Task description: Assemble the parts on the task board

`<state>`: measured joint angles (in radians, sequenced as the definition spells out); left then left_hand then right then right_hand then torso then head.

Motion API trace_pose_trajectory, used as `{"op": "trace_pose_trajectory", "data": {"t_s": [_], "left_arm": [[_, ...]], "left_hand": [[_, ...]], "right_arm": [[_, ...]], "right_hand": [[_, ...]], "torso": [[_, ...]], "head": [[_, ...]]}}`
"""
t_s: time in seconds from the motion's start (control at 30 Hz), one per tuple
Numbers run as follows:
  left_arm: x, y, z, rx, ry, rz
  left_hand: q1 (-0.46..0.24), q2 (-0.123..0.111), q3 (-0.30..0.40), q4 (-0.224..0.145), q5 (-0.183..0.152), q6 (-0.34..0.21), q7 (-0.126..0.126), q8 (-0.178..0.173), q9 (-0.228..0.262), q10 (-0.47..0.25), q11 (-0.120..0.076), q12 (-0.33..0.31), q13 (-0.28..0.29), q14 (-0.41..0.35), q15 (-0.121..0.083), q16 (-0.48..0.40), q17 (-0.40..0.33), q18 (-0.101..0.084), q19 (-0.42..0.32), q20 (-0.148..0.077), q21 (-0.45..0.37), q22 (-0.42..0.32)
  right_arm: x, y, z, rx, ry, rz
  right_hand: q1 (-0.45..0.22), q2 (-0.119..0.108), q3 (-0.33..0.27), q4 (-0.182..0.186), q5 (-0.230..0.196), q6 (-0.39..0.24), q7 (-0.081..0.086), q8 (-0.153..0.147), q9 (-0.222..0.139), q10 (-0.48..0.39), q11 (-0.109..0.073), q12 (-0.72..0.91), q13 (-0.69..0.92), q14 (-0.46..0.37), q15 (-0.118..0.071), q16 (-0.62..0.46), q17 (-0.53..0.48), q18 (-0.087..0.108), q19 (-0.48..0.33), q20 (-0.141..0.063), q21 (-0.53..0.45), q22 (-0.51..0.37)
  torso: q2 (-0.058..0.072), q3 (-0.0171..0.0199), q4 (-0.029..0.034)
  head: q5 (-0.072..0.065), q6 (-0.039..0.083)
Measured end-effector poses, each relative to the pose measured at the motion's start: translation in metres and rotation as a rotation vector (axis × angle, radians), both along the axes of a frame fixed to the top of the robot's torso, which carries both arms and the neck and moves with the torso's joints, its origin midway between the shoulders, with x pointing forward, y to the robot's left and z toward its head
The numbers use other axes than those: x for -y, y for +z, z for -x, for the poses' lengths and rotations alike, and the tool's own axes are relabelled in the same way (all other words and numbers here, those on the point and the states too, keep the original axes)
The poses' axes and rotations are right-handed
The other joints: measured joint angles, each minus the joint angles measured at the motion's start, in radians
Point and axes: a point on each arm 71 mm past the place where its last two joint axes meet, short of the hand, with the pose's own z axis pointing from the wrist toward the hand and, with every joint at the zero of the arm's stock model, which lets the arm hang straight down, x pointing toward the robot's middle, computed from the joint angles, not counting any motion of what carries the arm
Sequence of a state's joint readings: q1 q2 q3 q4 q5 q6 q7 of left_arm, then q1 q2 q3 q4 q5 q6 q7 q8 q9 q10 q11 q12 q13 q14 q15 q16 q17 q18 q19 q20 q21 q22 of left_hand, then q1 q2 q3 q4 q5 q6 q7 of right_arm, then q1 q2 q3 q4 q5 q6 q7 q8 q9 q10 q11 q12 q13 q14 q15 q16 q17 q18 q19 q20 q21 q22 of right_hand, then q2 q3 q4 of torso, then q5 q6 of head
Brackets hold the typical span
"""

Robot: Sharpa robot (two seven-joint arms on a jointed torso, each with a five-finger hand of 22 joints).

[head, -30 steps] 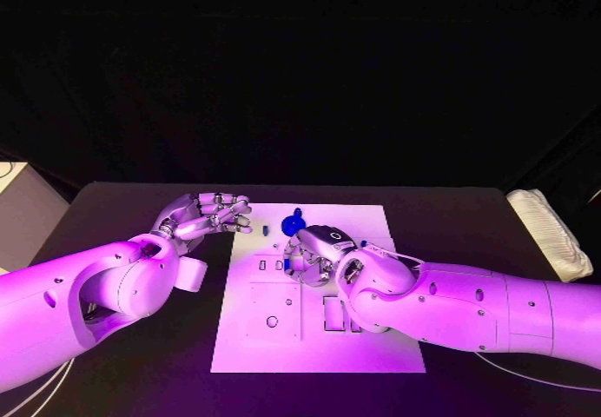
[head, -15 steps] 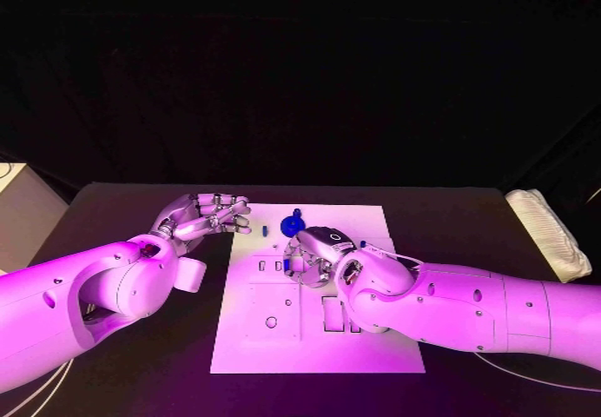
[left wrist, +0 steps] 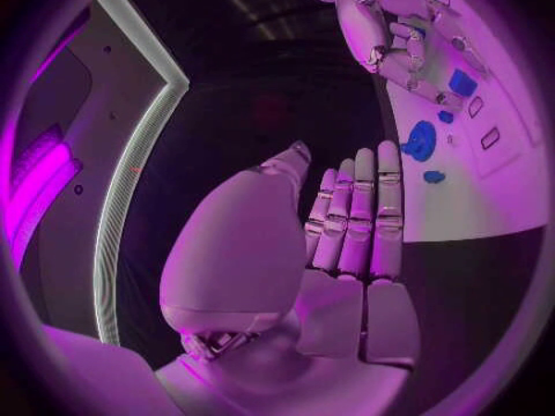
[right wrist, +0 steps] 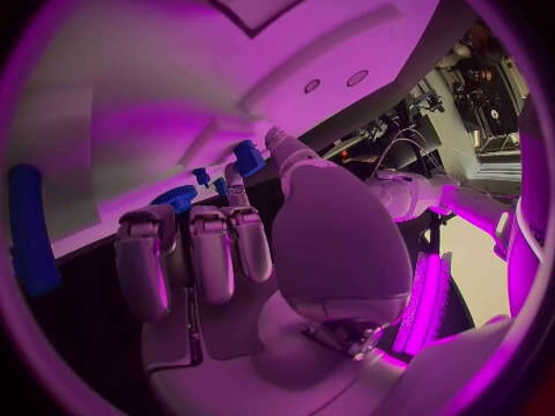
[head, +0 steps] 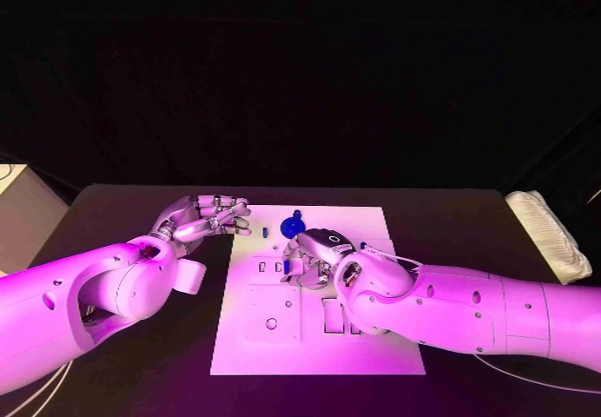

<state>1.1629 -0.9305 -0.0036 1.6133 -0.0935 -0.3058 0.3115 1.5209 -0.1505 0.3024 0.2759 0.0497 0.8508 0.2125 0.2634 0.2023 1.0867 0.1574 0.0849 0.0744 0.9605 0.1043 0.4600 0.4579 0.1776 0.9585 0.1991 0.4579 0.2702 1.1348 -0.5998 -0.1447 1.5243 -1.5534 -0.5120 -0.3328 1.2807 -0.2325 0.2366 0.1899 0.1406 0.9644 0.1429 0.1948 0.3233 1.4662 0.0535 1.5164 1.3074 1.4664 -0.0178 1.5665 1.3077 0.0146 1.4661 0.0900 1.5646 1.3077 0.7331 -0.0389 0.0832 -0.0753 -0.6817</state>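
The white task board (head: 275, 339) lies in the middle of the table. My right hand (head: 320, 252) hovers over its far half and pinches a small blue part (right wrist: 246, 157) between thumb and a finger; the same part (head: 291, 266) sits just above the board's slots. Near the far edge a round blue part (head: 292, 226) and a small blue peg (head: 267, 231) rest on the board. My left hand (head: 207, 215) is beside the board's far left corner, holding nothing. Its fingers (left wrist: 352, 222) stand side by side, the thumb apart.
A long blue part (right wrist: 29, 226) lies on the board beside my right hand. A white padded object (head: 551, 230) rests at the table's right edge. A pale box (head: 19, 217) stands off the left side. The board's near half carries rectangular cutouts (head: 332, 313).
My right hand has barely moved, the blue part still pinched. The left hand has stayed put.
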Motion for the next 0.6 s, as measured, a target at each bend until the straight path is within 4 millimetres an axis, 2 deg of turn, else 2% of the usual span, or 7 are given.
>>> {"op": "trace_pose_trajectory", "data": {"t_s": [0.13,0.2,0.3,0.43,0.5,0.53,0.6], "left_arm": [[0.000,0.000,0.000,-0.001,-0.001,-0.001],[0.000,0.000,0.000,-0.001,-0.005,-0.003],[0.001,-0.001,-0.001,-0.002,-0.014,-0.015],[0.003,-0.003,-0.002,-0.008,-0.030,-0.051],[0.004,-0.005,-0.003,-0.016,-0.040,-0.083],[0.004,-0.006,-0.004,-0.021,-0.046,-0.100],[0.004,-0.008,-0.005,-0.032,-0.062,-0.152]], "left_hand": [[-0.012,-0.012,0.000,0.000,0.000,0.000,0.000,0.000,0.000,0.000,0.000,0.000,0.000,-0.004,0.003,0.003,0.003,0.000,-0.008,0.001,0.003,0.003],[-0.027,-0.027,-0.009,0.009,0.000,-0.005,0.004,-0.003,-0.005,0.001,0.001,0.000,0.000,-0.007,0.007,0.014,0.009,0.000,-0.008,0.001,0.009,0.007],[-0.066,-0.026,-0.029,0.010,0.000,-0.024,0.000,-0.006,-0.007,0.048,-0.008,0.050,0.025,0.062,-0.012,0.099,0.054,0.000,0.025,-0.008,0.061,0.035],[-0.102,-0.023,-0.056,0.009,0.003,0.009,-0.026,0.050,0.017,0.116,-0.045,0.181,0.104,0.159,-0.054,0.313,0.178,0.000,0.104,-0.049,0.198,0.117],[-0.138,-0.013,-0.068,0.010,0.008,0.035,-0.048,0.105,0.046,0.134,-0.067,0.299,0.188,0.192,-0.077,0.455,0.271,0.000,0.118,-0.067,0.299,0.186],[-0.143,-0.008,-0.069,0.011,0.008,0.040,-0.050,0.124,0.057,0.124,-0.076,0.348,0.225,0.213,-0.083,0.520,0.326,0.000,0.111,-0.076,0.341,0.215],[-0.164,-0.005,-0.069,0.011,0.000,0.035,-0.065,0.185,0.101,0.072,-0.088,0.501,0.343,0.312,-0.098,0.713,0.524,0.000,0.130,-0.093,0.517,0.390]], "right_arm": [[0.000,0.001,0.002,0.003,0.000,-0.010],[0.002,0.001,0.003,0.005,-0.002,-0.017],[0.007,0.004,0.005,0.013,-0.008,-0.034],[0.016,0.010,0.005,0.029,-0.017,-0.072],[0.021,0.016,0.004,0.038,-0.014,-0.101],[0.024,0.020,0.003,0.041,-0.011,-0.116],[0.032,0.028,0.001,0.044,-0.004,-0.154]], "right_hand": [[0.008,0.008,-0.049,0.023,-0.011,-0.014,0.003,-0.004,-0.004,-0.002,0.005,-0.009,0.000,-0.001,0.006,0.000,0.000,0.000,0.000,0.000,0.000,0.000],[0.035,0.015,-0.120,0.062,-0.023,-0.052,0.015,-0.029,-0.016,0.000,0.019,-0.024,0.000,0.000,0.018,0.000,0.000,0.000,0.000,0.011,0.000,0.000],[0.058,0.009,-0.182,0.098,-0.023,-0.067,0.024,-0.042,-0.023,0.000,0.025,-0.028,0.000,0.000,0.021,0.000,0.000,0.000,0.000,0.014,0.000,0.000],[0.060,0.009,-0.216,0.105,-0.008,-0.079,0.029,-0.052,-0.028,0.000,0.026,-0.033,0.000,0.000,0.022,0.000,0.000,0.000,0.000,0.015,0.000,0.000],[0.083,0.024,-0.216,0.105,0.007,-0.080,0.030,-0.057,-0.031,0.000,0.032,-0.043,0.000,0.000,0.029,0.000,0.000,0.000,0.000,0.021,0.000,0.000],[0.097,0.034,-0.213,0.103,0.016,-0.080,0.030,-0.057,-0.031,0.000,0.032,-0.045,0.000,0.000,0.029,0.000,0.000,0.000,0.000,0.021,0.000,0.000],[0.126,0.053,-0.194,0.098,0.034,-0.077,0.028,-0.056,-0.030,0.000,0.032,-0.051,0.000,0.000,0.029,0.000,0.000,0.000,0.000,0.021,0.000,0.000]], "torso": [[0.000,0.0002,0.0000],[0.000,0.0007,0.0000],[0.000,0.0012,-0.0009],[-0.001,0.0025,-0.0031],[-0.002,0.0031,-0.0037],[-0.004,0.0036,-0.0043],[-0.007,0.0053,-0.0058]], "head": [[0.001,0.001],[0.002,0.001],[0.003,0.000],[0.006,-0.001],[0.006,0.000],[0.007,0.000],[0.009,-0.002]]}}
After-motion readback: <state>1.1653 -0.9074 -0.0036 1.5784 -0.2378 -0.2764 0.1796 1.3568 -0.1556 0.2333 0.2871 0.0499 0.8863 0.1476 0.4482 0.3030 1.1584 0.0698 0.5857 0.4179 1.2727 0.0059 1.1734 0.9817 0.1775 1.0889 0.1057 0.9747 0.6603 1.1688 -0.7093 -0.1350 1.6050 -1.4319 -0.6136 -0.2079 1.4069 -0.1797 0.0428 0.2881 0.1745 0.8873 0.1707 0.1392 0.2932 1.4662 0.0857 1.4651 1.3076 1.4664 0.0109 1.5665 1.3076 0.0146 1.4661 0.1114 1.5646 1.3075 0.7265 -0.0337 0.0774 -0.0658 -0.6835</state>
